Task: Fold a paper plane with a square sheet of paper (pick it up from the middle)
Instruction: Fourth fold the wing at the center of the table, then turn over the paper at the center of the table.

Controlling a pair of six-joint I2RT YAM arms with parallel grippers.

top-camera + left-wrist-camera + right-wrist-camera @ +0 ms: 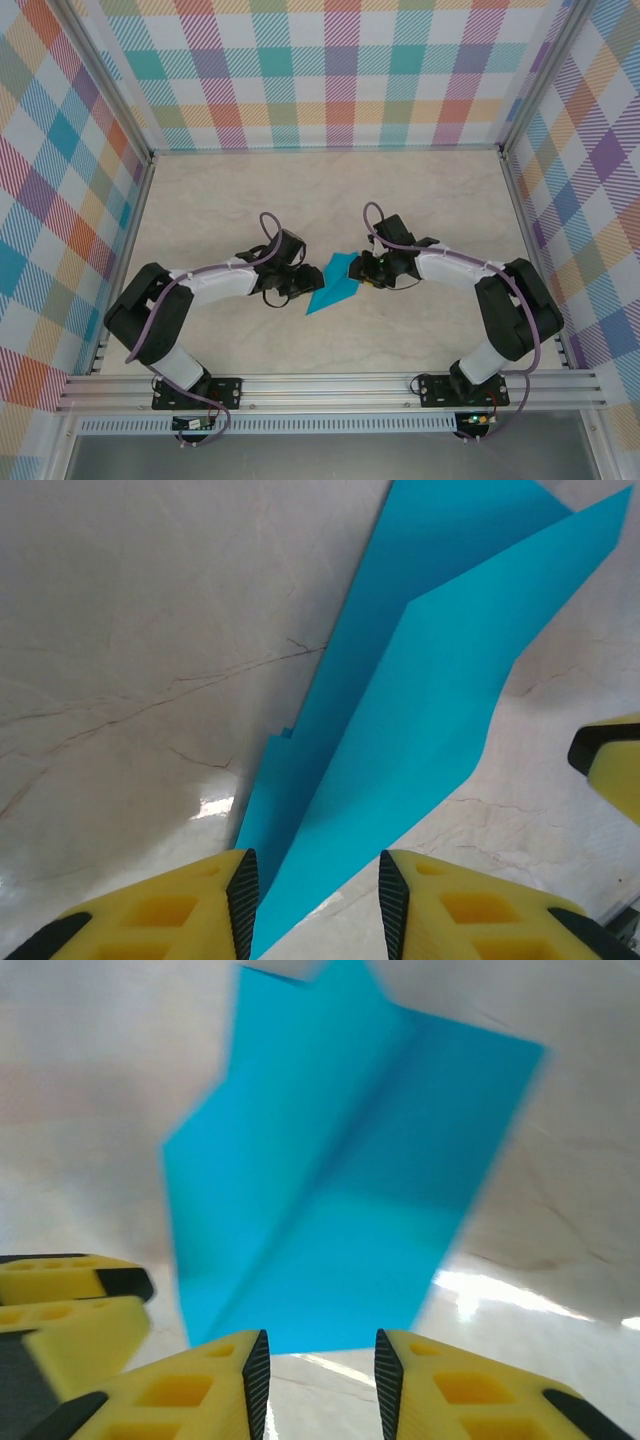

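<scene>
Pale marbled table [330,190], both arms bent inward toward its middle, wrists close together. Paper sheet [333,284] lies on the table between them: teal, folded over once, loosely and unevenly, not yet a dart, narrow end pointing near-left, wide end far-right. Left gripper [312,885] is at the narrow end with its jaws apart; the narrow tip runs into the gap but isn't pinched. Right gripper [320,1360] is at the wide end, jaws apart too, with the straight rear edge just ahead of the gap and nothing held. Folding is still under way and the sheet is loose. Risks: in the left wrist view the upper flap stands slightly off the lower layer, so the unpressed fold may spring open. A finger pad [243,895] catching the thin tip could crumple it or drag it sideways. The grippers sit near each other, so a careless pull-back could knock them together or flick the sheet away.
</scene>
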